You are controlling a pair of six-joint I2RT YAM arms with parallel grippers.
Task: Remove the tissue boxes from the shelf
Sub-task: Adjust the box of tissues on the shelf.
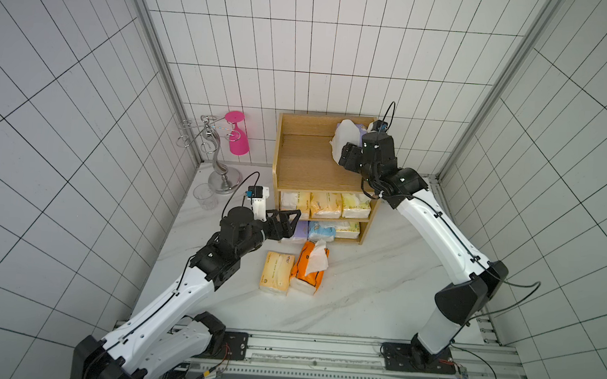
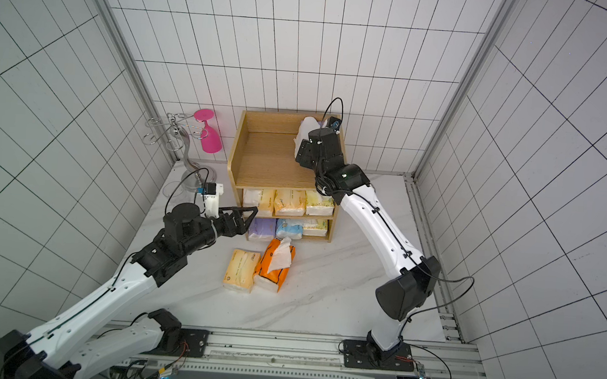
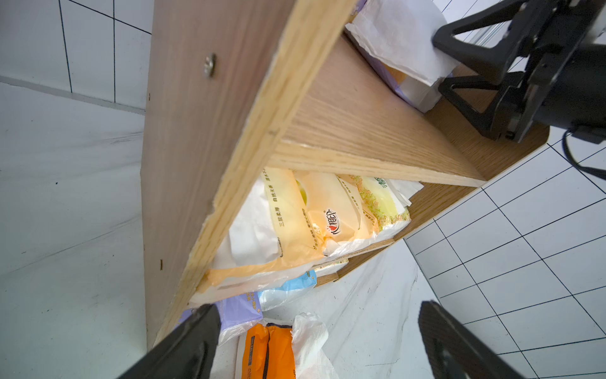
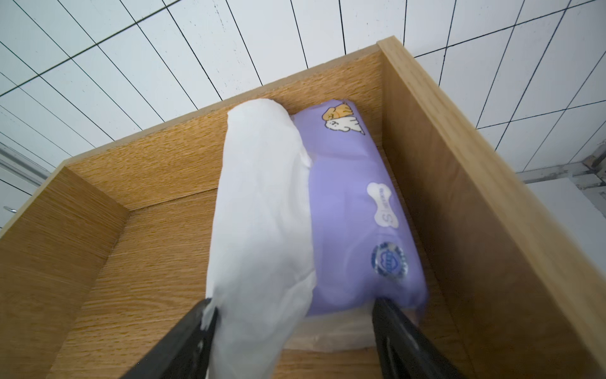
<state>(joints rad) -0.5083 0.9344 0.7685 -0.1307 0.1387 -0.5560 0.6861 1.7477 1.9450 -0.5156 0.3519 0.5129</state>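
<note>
In both top views, the shelf (image 1: 297, 153) (image 2: 264, 154) stands at the far middle of the table (image 1: 378, 294). Your right gripper (image 1: 342, 156) reaches onto the top tier at its far right corner. A purple pack (image 1: 363, 131) lies there with white tissue spilling out. Three middle packs (image 1: 326, 204), cream and yellow, fill the middle tier. Three bottom packs (image 1: 321, 232), purple, blue and cream, sit on the lowest tier. Just near of the shelf, a cream pack (image 1: 276, 272) and an orange pack (image 1: 309, 271) lie side by side on the table. Your left gripper (image 1: 290, 224) hovers at the shelf's near left corner.

In the left wrist view, your left gripper (image 3: 318, 306) is spread wide and holds nothing, with the shelf's left panel close ahead.

In the right wrist view, your right gripper (image 4: 293, 302) is spread wide, not clamped. Its fingers flank the purple pack's (image 4: 354, 197) near end. One touches the tissue (image 4: 262, 213), the other the wrapper's corner. The pack lies along the right panel.
</note>
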